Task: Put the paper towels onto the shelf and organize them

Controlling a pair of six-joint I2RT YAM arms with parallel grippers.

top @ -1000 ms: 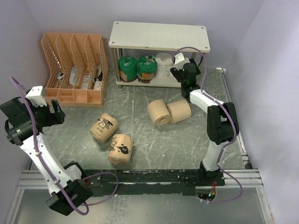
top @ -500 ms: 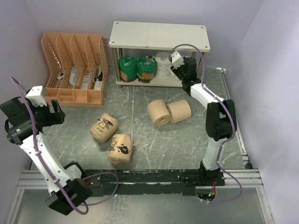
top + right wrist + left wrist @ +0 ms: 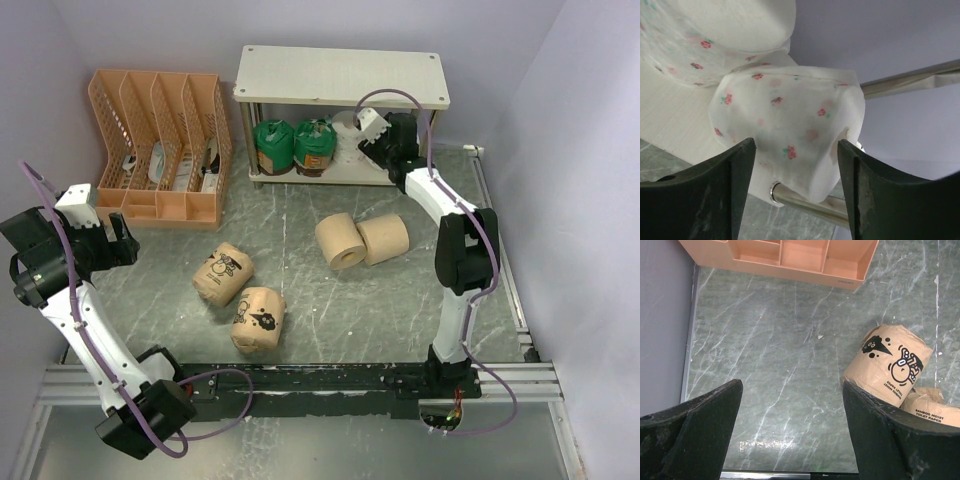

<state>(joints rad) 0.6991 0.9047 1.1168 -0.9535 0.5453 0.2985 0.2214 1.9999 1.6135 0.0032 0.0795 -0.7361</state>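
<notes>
The right end effector (image 3: 796,147) is part open at a dotted roll (image 3: 790,105) on the shelf's (image 3: 340,75) low board. Next it should close on the roll. The left end effector (image 3: 791,387) is wide open.

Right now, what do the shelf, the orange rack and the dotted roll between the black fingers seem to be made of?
Shelf: off-white matte boards, likely laminate or painted wood; shiny silver posts, probably metal. Orange rack: looks like moulded plastic, with slotted walls. Dotted roll: soft white crinkled wrapper, paper or thin film, cannot tell which.
</notes>
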